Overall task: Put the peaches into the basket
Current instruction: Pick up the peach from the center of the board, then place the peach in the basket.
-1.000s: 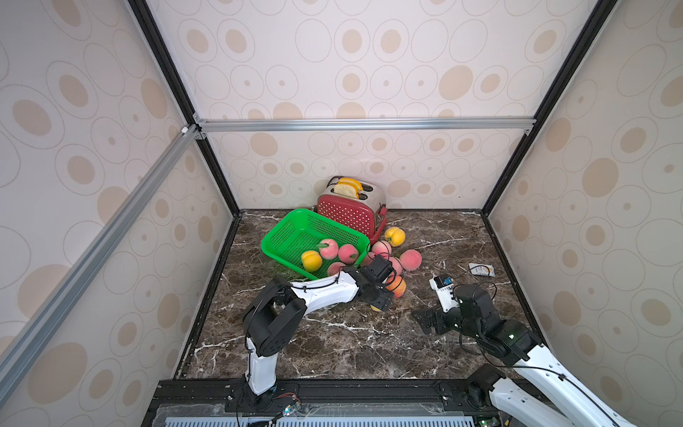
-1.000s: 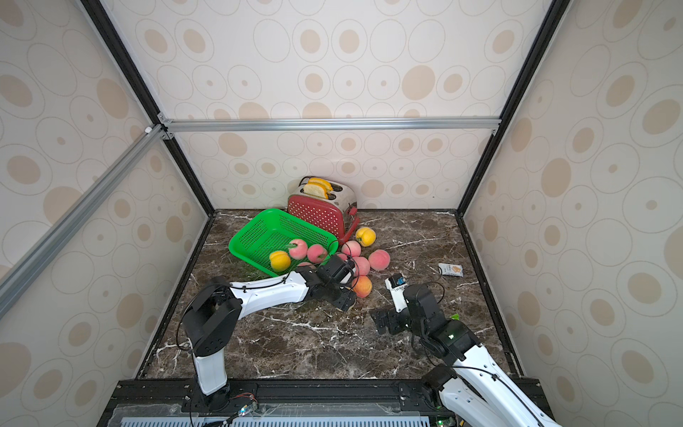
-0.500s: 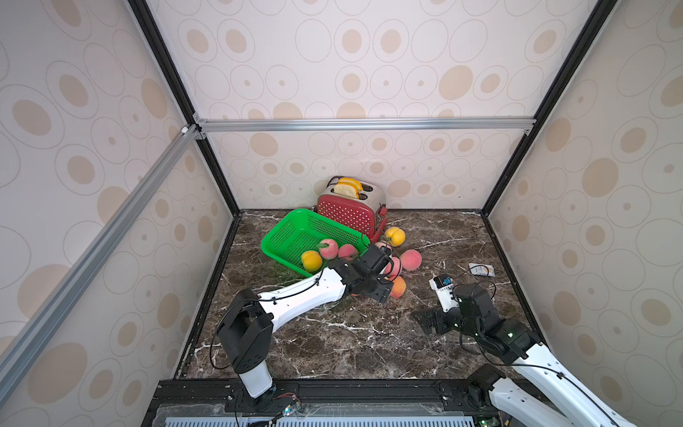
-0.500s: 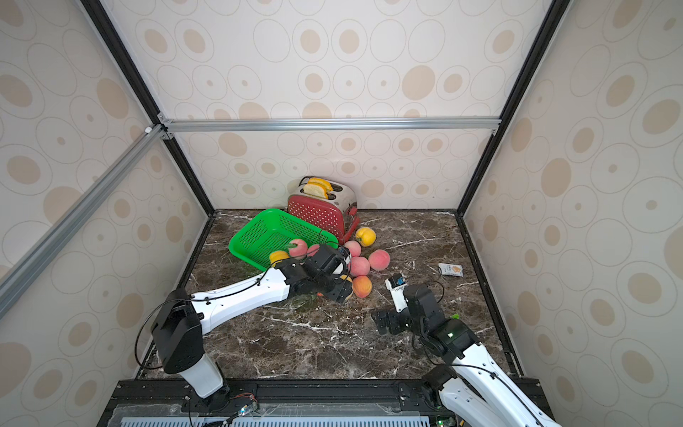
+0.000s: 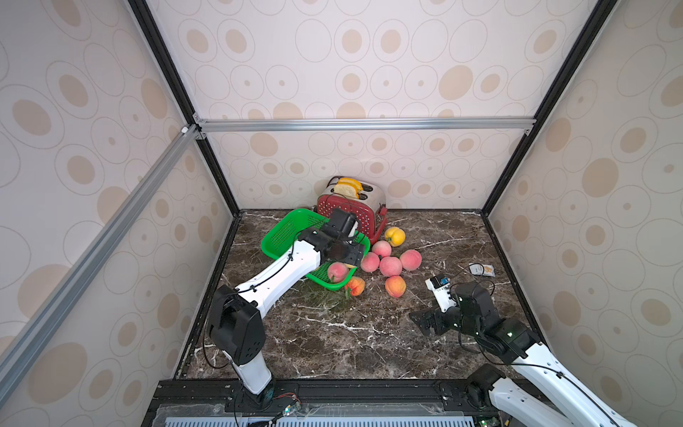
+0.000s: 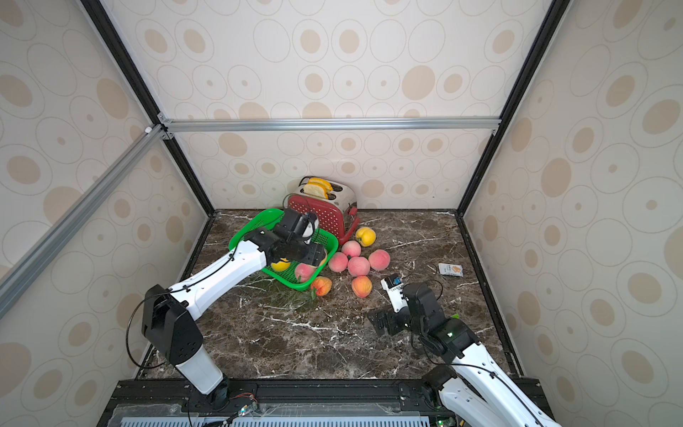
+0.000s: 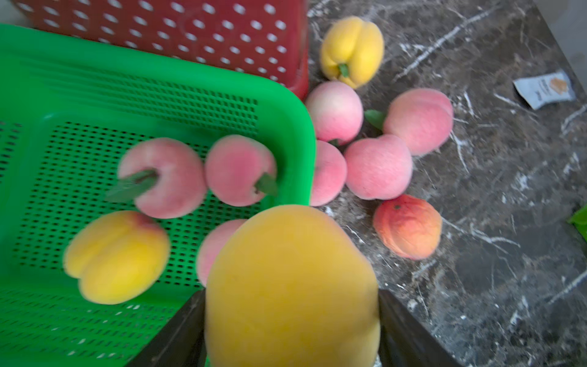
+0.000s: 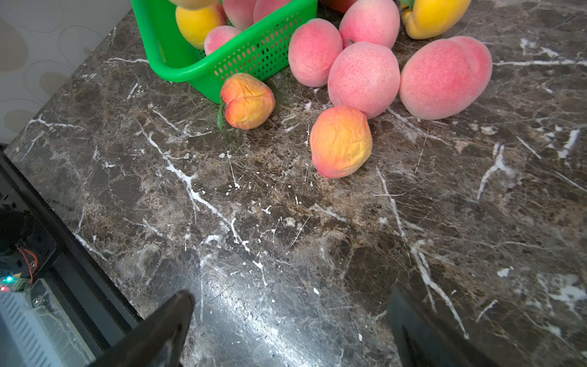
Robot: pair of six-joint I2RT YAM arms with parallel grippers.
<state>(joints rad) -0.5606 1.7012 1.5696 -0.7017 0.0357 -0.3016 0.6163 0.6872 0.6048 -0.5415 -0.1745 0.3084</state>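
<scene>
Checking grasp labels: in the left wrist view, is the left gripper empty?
No, the left gripper is shut on a large yellow peach that fills the space between its jaws.

Toaster (image 5: 369, 218) just behind basket (image 5: 284, 233); peaches (image 5: 390, 266) crowd its side; near tabletop (image 5: 332, 332) open.

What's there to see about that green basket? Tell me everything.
The basket is bright green plastic, shallow and rectangular, with rounded corners, a rolled rim, and sides and bottom pierced by small slots. It sits on the dark marble table, its far side close against the red toaster. Inside lie pink peaches and a yellow peach. An orange peach lies against its near corner outside. The left gripper holds a second yellow peach over its edge.
</scene>
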